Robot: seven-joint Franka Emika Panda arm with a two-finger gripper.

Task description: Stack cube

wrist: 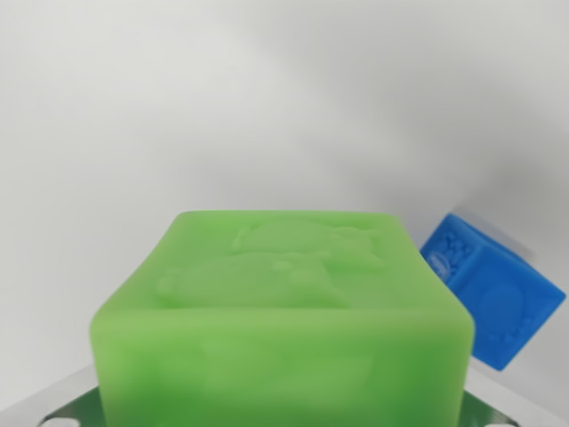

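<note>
A green cube [284, 302] with raised figures on its top face fills the lower middle of the wrist view, very close to the camera. My gripper [280, 405] is shut on it. Only slivers of the grey fingers [53, 402] show at the cube's lower left and lower right corners, pressed against its sides. A blue cube [493, 294] with embossed faces lies tilted on the white surface at the wrist view's right. It sits beyond the green cube, which hides its left edge.
The white tabletop [178, 107] spreads behind and to the wrist view's left of the cubes, with a soft grey shadow at the upper right.
</note>
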